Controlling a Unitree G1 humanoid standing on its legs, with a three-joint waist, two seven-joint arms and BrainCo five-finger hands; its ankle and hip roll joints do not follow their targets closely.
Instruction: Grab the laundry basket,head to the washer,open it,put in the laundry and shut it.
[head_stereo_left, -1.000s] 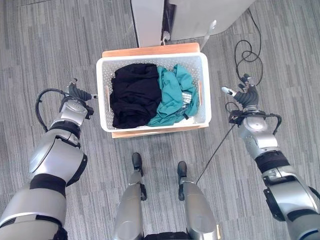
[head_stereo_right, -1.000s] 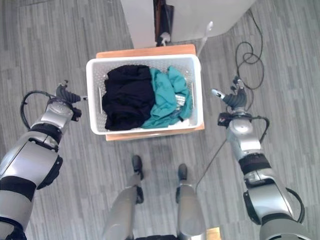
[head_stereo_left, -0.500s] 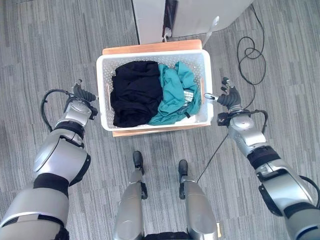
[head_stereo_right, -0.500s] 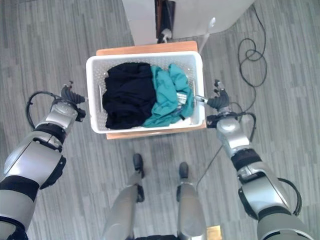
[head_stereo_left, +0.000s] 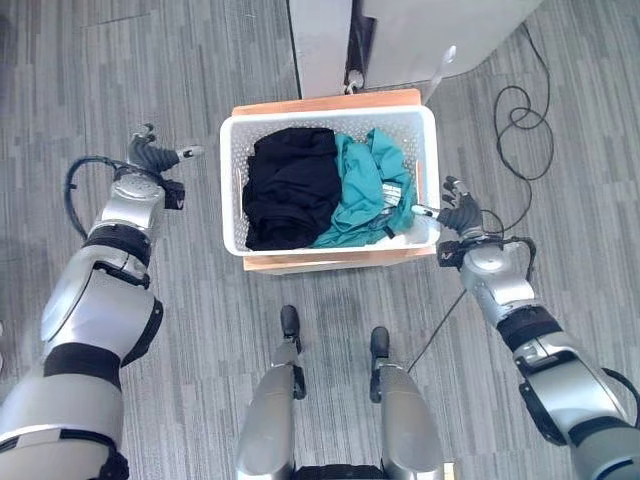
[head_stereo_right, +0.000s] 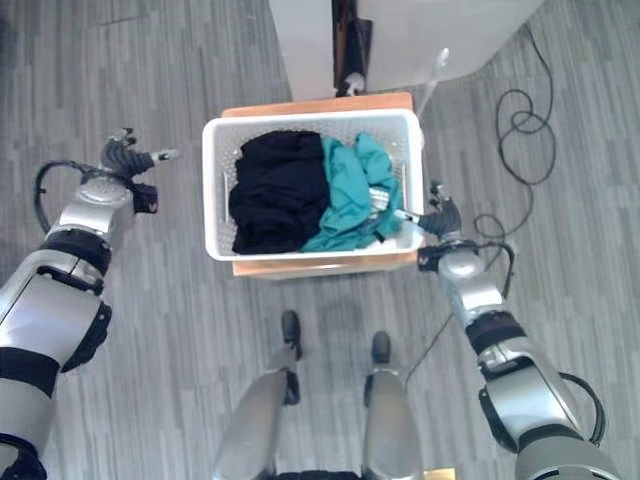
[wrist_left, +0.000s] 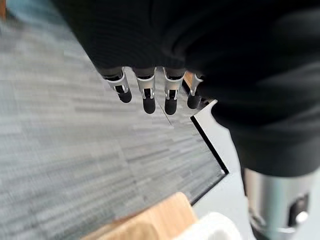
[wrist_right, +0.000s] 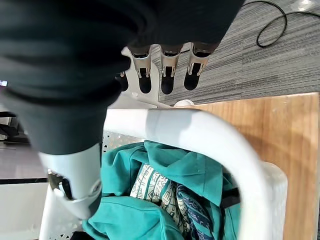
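A white laundry basket (head_stereo_left: 232, 180) stands on a low wooden stand (head_stereo_left: 330, 262) in front of me. It holds black laundry (head_stereo_left: 290, 185) on the left and teal laundry (head_stereo_left: 372, 185) on the right. My right hand (head_stereo_left: 458, 212) is at the basket's right rim (wrist_right: 200, 130). Its fingers (wrist_right: 167, 75) are straight outside the rim and its thumb (wrist_right: 75, 185) hangs over the teal laundry (wrist_right: 150, 210) inside. My left hand (head_stereo_left: 150, 158) is open over the floor, a hand's width left of the basket, with straight fingers (wrist_left: 147, 92).
A white and grey appliance (head_stereo_left: 440, 35) stands just behind the basket, with a dark gap (head_stereo_left: 358, 40) in its front. Grey carpet floor (head_stereo_left: 200, 60) surrounds the stand on both sides.
The camera shifted, so the basket sits further right in the picture. My right hand has moved in to the basket's right rim. My left hand has drifted forward and upward.
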